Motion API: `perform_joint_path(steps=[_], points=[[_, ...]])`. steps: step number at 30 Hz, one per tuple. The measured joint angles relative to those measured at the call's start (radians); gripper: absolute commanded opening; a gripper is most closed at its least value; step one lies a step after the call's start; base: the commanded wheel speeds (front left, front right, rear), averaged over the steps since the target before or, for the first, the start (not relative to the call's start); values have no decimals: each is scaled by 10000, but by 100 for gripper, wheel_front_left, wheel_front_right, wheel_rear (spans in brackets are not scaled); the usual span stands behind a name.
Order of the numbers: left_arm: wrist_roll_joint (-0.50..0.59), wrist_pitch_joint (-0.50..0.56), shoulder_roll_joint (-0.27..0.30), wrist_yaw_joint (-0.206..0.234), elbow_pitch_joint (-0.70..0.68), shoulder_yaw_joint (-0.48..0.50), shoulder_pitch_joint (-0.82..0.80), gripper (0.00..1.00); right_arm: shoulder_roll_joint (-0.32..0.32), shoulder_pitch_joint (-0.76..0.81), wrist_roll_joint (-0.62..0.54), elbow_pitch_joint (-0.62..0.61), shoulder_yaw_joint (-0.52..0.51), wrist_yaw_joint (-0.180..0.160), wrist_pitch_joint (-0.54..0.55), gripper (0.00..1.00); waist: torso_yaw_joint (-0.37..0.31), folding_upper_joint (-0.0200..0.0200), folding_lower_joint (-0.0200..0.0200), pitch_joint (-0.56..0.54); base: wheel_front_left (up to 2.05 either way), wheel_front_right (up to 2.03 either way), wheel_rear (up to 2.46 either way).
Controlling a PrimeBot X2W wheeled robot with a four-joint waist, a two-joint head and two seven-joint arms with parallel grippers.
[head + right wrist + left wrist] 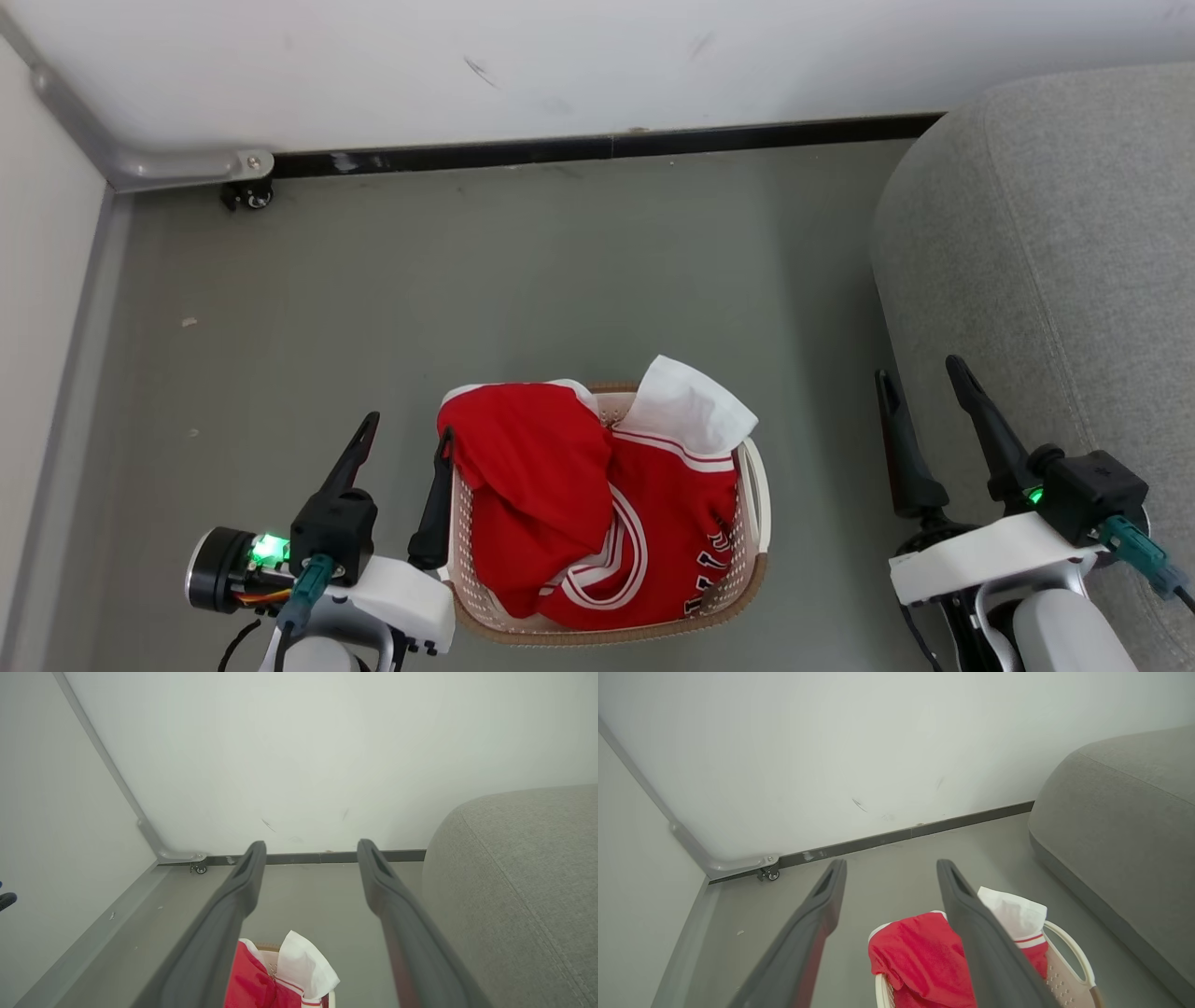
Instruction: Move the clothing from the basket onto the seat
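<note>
We judge the step in hand to be the first reach, since both garments lie in the basket. It stands on the floor, well apart from the floor's far edge under the wall and near the seat on the floor's right side. Our left hand hovers just beside the basket's left rim, fingers apart and holding nothing. Our right hand hangs to the right of the basket by the seat's edge, also spread and empty. The plain red garment lies on top and spills over the left rim, so we would take it first. The pinch should go on a thick fold rather than a thin hem, and the lift should go straight up until the cloth clears the rim, so the light basket is not dragged along. The jersey sits partly under it, and its white panel, standing above the far rim, offers an easy second pinch. The head view shows the overlap of the two garments and the jersey's lettering. The left wrist view shows how high the cloth heaps above the rim, and the basket's side handle. The right wrist view shows the seam across the seat's rounded top, where we would lay things down.
</note>
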Motion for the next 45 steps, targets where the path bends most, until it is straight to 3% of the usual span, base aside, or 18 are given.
perform_joint_path(steps=[25,45], points=[[437,0,-13,-167,1563,-255,-2144,100,0,-1048,123,-566,-107,0,-113,100,-908,0,0,2683,0,0,0],[1267,-2,518,-347,2974,-802,-3742,100,-2,-1831,447,-368,169,0,-339,100,-1501,0,0,4223,0,0,0]])
